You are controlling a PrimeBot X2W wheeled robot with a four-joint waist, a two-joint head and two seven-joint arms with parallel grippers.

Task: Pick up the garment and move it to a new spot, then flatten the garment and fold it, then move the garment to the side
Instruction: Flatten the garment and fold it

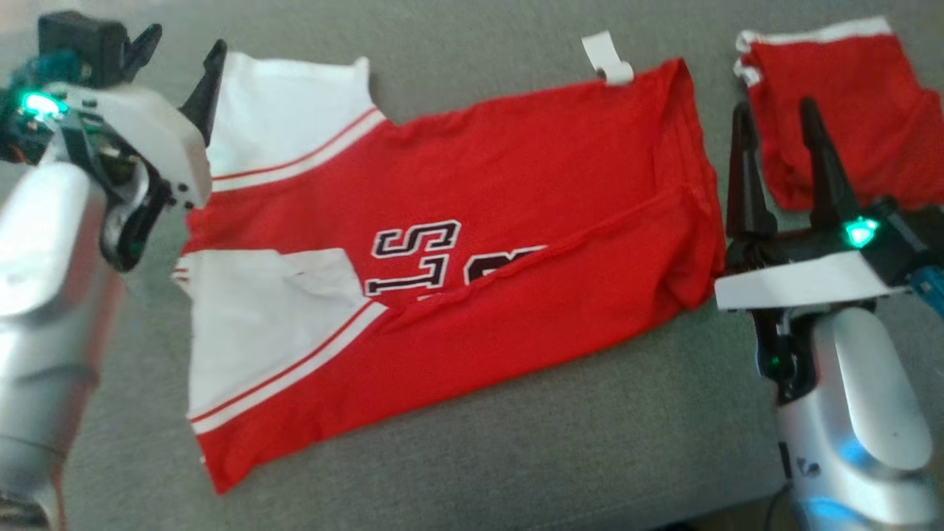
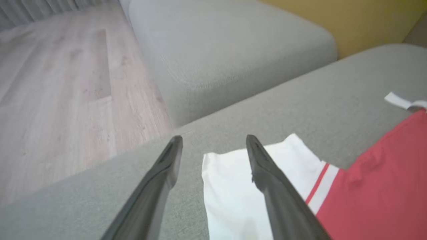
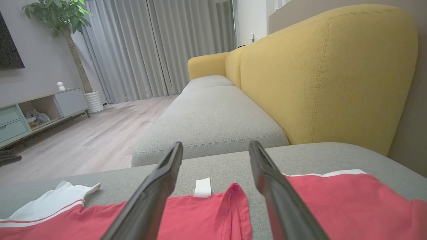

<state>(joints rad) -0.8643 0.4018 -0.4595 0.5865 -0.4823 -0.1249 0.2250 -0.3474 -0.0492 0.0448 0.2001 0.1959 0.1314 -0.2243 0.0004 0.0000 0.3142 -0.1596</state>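
Observation:
The garment [image 1: 457, 243], a red jersey with white sleeves and dark lettering, lies spread on the grey sofa seat [image 1: 516, 442], its lower half folded up over the print. My left gripper [image 1: 184, 43] is open beside the upper white sleeve. In the left wrist view that sleeve [image 2: 233, 193] lies under the right finger of the left gripper [image 2: 214, 138], which holds nothing. My right gripper [image 1: 774, 109] is open and empty by the jersey's hem. In the right wrist view the right gripper [image 3: 216, 144] points over the hem [image 3: 200, 216].
A second red garment with white trim [image 1: 833, 110] lies just right of my right gripper. A white tag [image 1: 608, 57] sticks out at the jersey's far edge. Beyond are another grey seat [image 2: 217, 50], a yellow backrest [image 3: 317, 83] and wooden floor [image 2: 50, 100].

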